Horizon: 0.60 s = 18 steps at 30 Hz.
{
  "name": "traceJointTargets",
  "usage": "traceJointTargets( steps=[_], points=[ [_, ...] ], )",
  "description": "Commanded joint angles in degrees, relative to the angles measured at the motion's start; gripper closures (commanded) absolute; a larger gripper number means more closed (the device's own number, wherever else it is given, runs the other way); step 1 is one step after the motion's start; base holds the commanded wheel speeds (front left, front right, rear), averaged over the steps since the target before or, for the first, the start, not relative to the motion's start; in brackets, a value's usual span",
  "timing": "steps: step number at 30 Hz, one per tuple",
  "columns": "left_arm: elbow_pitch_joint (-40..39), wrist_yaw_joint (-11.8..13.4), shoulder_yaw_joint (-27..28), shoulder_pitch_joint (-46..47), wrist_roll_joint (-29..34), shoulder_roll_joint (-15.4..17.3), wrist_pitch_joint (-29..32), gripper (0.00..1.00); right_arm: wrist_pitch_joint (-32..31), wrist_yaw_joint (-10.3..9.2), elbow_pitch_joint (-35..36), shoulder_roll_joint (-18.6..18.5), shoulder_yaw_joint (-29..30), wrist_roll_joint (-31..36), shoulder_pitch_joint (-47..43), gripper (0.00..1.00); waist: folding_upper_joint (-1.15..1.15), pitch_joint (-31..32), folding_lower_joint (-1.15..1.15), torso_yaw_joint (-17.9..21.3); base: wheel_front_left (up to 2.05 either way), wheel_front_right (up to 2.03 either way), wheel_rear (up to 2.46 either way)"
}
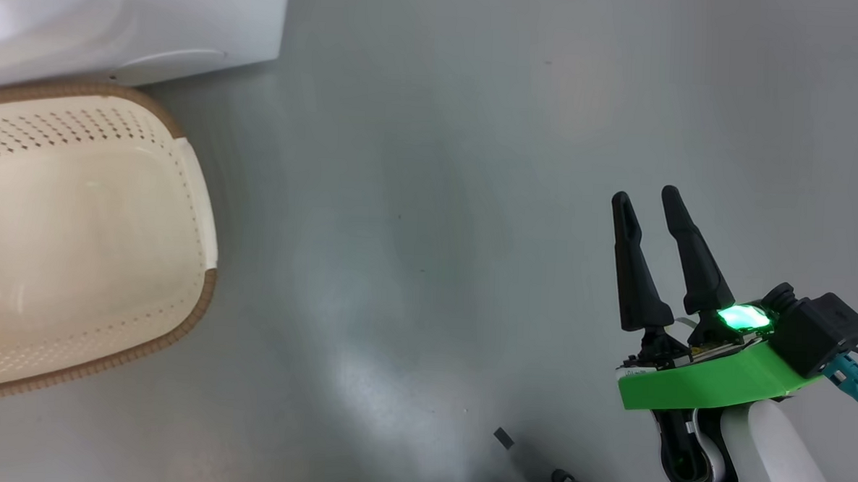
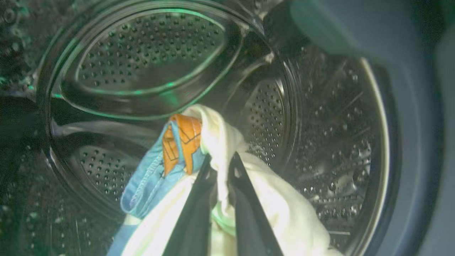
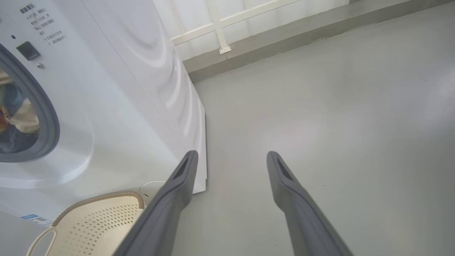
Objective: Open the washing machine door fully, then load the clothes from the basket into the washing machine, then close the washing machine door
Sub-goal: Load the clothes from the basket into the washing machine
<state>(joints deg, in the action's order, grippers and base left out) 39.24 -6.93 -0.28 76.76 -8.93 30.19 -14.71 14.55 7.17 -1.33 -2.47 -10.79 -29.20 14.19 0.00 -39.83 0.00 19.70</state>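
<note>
A: Head view?
B: Right gripper (image 1: pixel 646 195) at lower right, fingers spread, nothing between them, above the grey floor (image 1: pixel 416 197). Basket (image 1: pixel 205 304) at left, bare cream bottom showing, near the corner of the white washing machine (image 1: pixel 120 17) at top left.
A: Left wrist?
B: This one looks into the steel drum (image 2: pixel 153 46). Left gripper (image 2: pixel 222 156) has its fingers clenched on the clothes (image 2: pixel 227 142). The cream garment (image 2: pixel 284 199) is pinched between them, and the blue garment (image 2: pixel 149 185) with orange print is bunched against its left side. The bundle sits within the drum opening, with the grey gasket (image 2: pixel 408 142) at right. It's the view that gives the grip.
A: Right wrist?
B: This one gives the machine from outside, front and side panels. Cream and blue cloth sits in the round opening at the left edge. Fingers wide apart, empty, pointing at the floor beside the machine's front corner. The basket is at bottom left, in front of the machine, with a blue label (image 3: pixel 35 218) just beside its handle.
</note>
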Motion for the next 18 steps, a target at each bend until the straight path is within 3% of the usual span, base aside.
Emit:
traceJointTargets(
  steps=[1, 5, 10, 12, 13, 14, 18],
  points=[
    [-3.26, 0.39, 1.51, 0.08, 0.79, 3.07, -0.29, 1.0, 0.45, 0.32, 1.38, -0.42, -0.97, -0.71, -0.34, 0.0, 0.0, -1.02, 0.0, 0.65, 0.0, 0.0, 0.0],
    [-4.47, 0.19, 3.63, -3.03, 1.0, 2.56, -0.29, 1.0, 0.45, 0.32, 1.42, -0.42, -1.32, -0.81, -0.57, 0.0, 0.0, -1.32, 0.0, 0.78, 0.0, 0.0, 0.0],
    [4.81, -0.37, 2.84, -5.67, -0.61, 1.19, -0.29, 0.96, 0.45, 0.32, 1.42, -0.42, -2.05, -0.73, -0.55, 0.0, 0.0, -0.9, 0.0, 0.62, 0.0, 0.0, 0.0],
    [7.82, -0.44, 2.18, -5.17, -0.53, 1.37, -0.29, 0.76, 0.45, 0.32, 1.77, -0.41, -2.16, -0.66, -0.46, 0.0, 0.0, -0.85, 0.0, 0.47, 0.0, 0.0, 0.0],
    [9.79, -0.45, 2.42, -4.83, -0.92, 1.31, -0.29, 0.56, 0.45, 0.32, 1.91, -0.41, -2.15, -0.61, -0.44, 0.0, 0.0, -0.73, 0.0, 0.36, 0.0, 0.0, 0.0],
    [11.1, -0.46, 2.28, -4.36, -0.81, 1.44, -0.29, 0.0, 0.45, 0.32, 2.0, -0.41, -2.12, -0.58, -0.45, 0.0, 0.0, -0.62, 0.0, 0.26, 0.0, 0.0, 0.0],
    [13.8, -0.48, 2.41, -2.92, -0.93, 1.44, -0.29, 0.0, 0.45, 0.32, 2.08, -0.41, -1.97, -0.54, -0.62, 0.0, 0.0, 0.14, 0.0, -0.23, 0.0, 0.0, 0.0]
  ],
)
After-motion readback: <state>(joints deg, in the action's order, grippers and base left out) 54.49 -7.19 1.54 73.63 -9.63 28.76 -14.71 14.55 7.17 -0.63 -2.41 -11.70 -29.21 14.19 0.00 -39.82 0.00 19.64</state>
